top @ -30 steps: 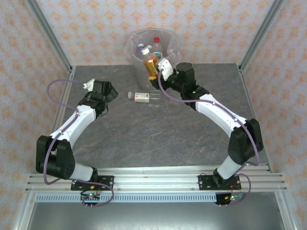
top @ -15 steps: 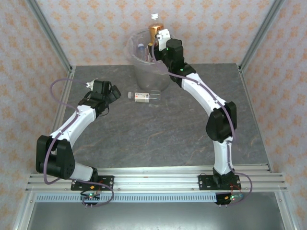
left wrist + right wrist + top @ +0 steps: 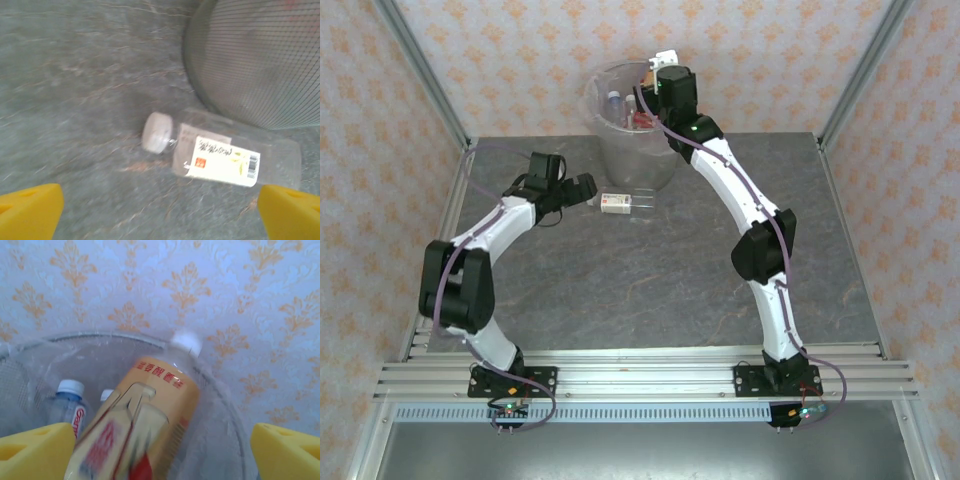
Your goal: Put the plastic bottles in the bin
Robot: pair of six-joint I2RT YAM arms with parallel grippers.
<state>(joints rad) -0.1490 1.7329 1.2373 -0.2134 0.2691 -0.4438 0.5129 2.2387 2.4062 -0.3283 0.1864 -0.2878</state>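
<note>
A clear bottle (image 3: 225, 157) with a white cap and a white label lies on its side on the table (image 3: 620, 203), at the foot of the bin (image 3: 595, 95). My left gripper (image 3: 585, 187) is open just left of it, and the bottle lies ahead of its yellow fingertips (image 3: 30, 210). My right gripper (image 3: 655, 78) hangs over the bin, open. An amber-labelled bottle (image 3: 150, 425) with a white cap sits loose and blurred between its spread fingers (image 3: 35, 450). Other bottles (image 3: 70, 400) lie inside the bin (image 3: 220, 440).
The bin's mesh wall (image 3: 260, 60) stands right behind the lying bottle. Patterned walls and metal frame posts (image 3: 425, 70) close in the grey stone table (image 3: 620, 290) at the back and sides.
My right arm lifted the amber bottle from the bin's front rim to farther back over it and opened its fingers. My left gripper swung right toward the lying bottle.
</note>
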